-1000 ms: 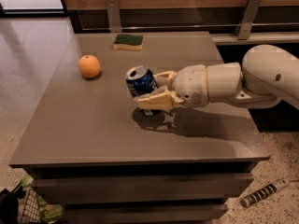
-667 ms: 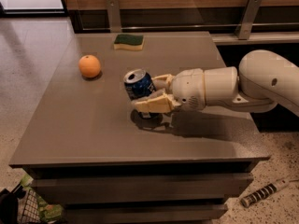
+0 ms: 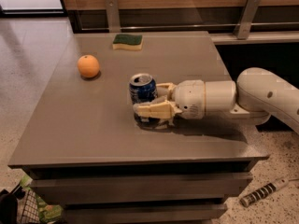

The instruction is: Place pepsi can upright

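Pepsi can (image 3: 142,88), dark blue with its silver top turned upward, stands near the centre of the frame on the grey tabletop (image 3: 84,129), its white lettering too smeared to read. The end effector (image 3: 152,99) reaches in from the right and is clamped around the can, one finger in front hiding its middle and one behind. Compared with a second ago the can sits slightly lower and looks more upright, while the orange (image 3: 88,66) and sponge (image 3: 127,41) at upper left are unmoved.
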{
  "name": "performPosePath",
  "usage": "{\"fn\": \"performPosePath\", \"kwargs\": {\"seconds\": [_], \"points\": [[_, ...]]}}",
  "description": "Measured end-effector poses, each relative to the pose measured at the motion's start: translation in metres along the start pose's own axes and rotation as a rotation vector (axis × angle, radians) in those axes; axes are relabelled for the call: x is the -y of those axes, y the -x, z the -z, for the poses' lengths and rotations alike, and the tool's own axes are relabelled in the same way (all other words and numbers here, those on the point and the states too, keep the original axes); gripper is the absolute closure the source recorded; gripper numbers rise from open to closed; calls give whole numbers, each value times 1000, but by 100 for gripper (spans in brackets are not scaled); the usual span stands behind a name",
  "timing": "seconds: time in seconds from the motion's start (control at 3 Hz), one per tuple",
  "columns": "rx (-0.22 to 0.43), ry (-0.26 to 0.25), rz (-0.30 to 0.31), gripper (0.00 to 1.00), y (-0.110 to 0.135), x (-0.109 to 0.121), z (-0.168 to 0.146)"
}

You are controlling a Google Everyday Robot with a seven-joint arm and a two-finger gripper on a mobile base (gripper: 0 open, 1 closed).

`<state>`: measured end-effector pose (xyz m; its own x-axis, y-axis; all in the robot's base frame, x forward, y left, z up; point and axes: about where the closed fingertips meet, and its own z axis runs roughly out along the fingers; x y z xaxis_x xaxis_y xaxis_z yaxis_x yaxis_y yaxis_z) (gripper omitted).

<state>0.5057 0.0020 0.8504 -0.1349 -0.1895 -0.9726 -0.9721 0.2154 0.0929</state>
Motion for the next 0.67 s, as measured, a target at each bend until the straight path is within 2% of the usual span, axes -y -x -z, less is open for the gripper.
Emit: {"fn": "performPosePath", "kwargs": {"seconds": [0.33,0.67], "points": [[0,0,0,98,4,0,1],[0,0,0,77,4,0,1]]}}
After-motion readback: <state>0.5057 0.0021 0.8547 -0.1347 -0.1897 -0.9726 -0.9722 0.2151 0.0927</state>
